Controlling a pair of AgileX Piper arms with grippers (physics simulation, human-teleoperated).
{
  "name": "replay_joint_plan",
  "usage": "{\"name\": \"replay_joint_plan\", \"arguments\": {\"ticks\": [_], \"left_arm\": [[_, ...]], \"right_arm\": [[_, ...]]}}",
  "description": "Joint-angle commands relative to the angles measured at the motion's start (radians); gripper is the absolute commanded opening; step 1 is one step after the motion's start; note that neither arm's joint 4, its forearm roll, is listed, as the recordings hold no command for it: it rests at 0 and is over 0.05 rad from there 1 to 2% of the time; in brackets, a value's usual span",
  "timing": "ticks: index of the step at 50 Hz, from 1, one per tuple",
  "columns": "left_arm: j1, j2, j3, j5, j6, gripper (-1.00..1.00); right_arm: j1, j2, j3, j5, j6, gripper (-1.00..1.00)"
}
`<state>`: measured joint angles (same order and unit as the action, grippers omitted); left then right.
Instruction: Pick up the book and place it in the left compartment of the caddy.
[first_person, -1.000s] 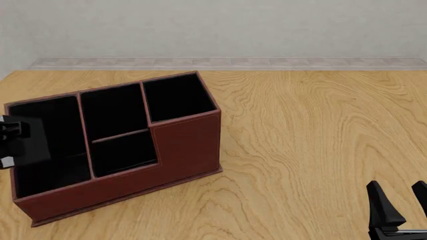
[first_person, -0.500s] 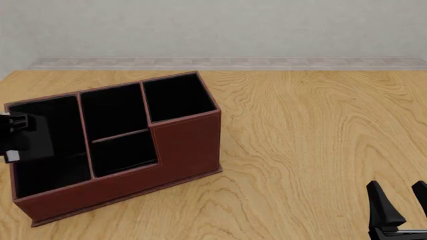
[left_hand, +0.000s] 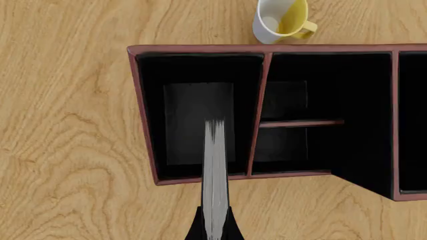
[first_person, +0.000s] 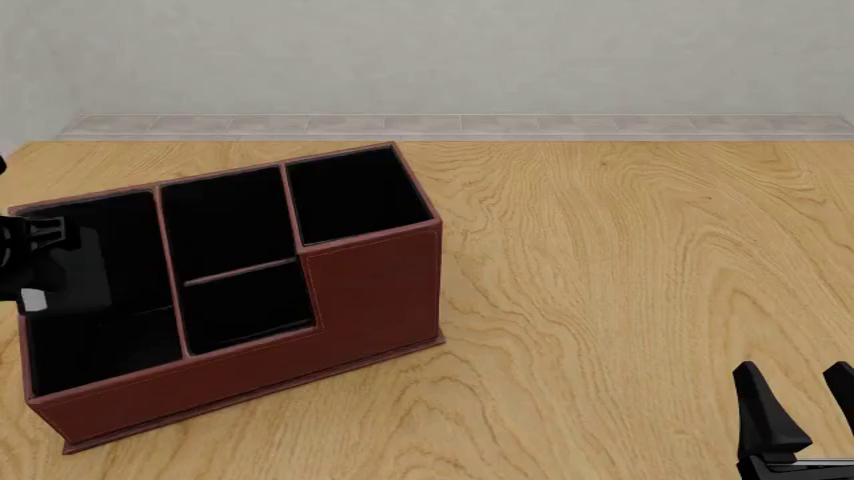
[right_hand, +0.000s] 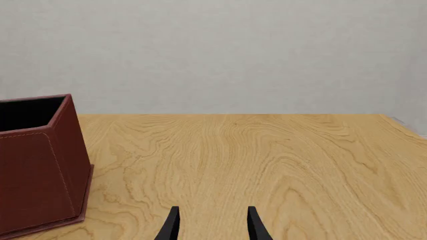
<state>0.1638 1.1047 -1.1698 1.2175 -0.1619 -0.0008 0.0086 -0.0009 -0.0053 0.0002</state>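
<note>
The caddy (first_person: 374, 290) is a reddish-brown box with a black interior, standing at the table's left. My left gripper (first_person: 24, 265) is at the left edge of the front view, shut on the book (first_person: 78, 270), a thin black one. It holds the book upright over the left compartment (first_person: 107, 345). In the left wrist view the book's white page edge (left_hand: 215, 170) points into the left compartment (left_hand: 193, 100), with the left gripper (left_hand: 215, 227) clamped on both covers. My right gripper (first_person: 805, 415) stands open near the front right corner, far from the caddy (right_hand: 37, 165). In its own view the right gripper (right_hand: 210, 222) holds nothing.
A white mug (left_hand: 280, 20) with a yellow inside stands on the table just outside the caddy's wall (left_hand: 200, 49), seen only in the left wrist view. Bare wooden table (first_person: 627, 260) spreads to the right of the caddy, up to a pale wall.
My left gripper has carried the book a little up and to the right, further over the left compartment. The right arm has stayed still.
</note>
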Motion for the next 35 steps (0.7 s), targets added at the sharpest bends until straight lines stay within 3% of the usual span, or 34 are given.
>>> {"name": "replay_joint_plan", "arguments": {"ticks": [1,12,35], "left_arm": [[0.001,0.016,0.007,-0.010,0.020,-1.00],[0.013,0.034,0.070,-0.069,0.033,-1.00],[0.021,0.090,0.115,-0.159,0.038,-1.00]], "right_arm": [[0.000,-0.003,-0.001,0.003,0.000,1.00],[0.000,-0.003,-0.001,0.003,0.000,1.00],[0.000,-0.003,-0.001,0.003,0.000,1.00]]}}
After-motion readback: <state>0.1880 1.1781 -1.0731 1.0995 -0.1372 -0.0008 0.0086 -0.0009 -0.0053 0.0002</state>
